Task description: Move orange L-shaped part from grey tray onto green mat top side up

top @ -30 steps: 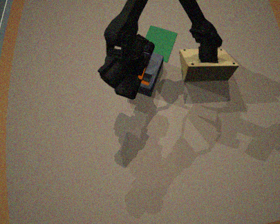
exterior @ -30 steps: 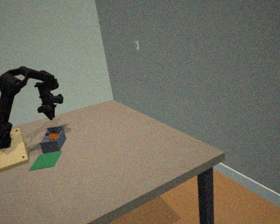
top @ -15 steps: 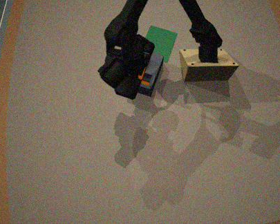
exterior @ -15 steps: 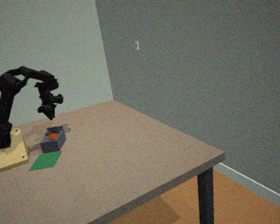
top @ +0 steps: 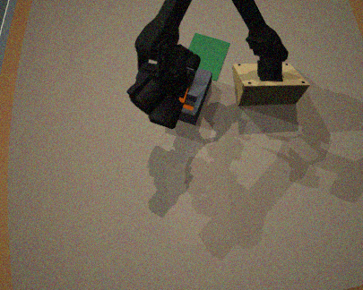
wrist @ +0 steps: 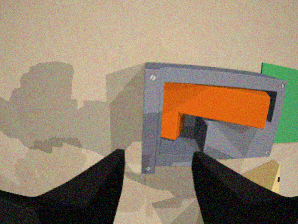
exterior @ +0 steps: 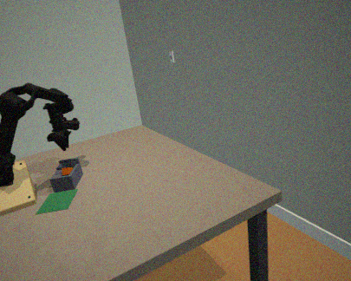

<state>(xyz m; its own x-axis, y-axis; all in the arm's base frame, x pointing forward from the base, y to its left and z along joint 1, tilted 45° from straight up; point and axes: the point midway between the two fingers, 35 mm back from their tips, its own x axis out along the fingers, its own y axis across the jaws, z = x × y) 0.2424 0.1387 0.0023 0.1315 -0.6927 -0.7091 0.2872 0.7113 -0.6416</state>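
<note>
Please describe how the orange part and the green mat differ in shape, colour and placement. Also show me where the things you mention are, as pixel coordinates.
The orange part (exterior: 67,171) (wrist: 215,102) is L-shaped, while the mat (top: 210,55) (exterior: 58,202) (wrist: 286,107) is a plain four-sided sheet. The part is orange; the mat is green. The part is in the pocket of the grey tray (top: 190,117) (exterior: 65,186) (wrist: 210,73), whereas the mat lies on the table beside that tray. Both are a single solid colour.

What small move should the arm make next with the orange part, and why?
I'd shift the open pincer toward the mat-side end of the orange part, staying above the tray. That end looks raised, broadening toward the wrist camera with a dark gap beyond it, while the fingertips sit off to the side, holding nothing.
</note>
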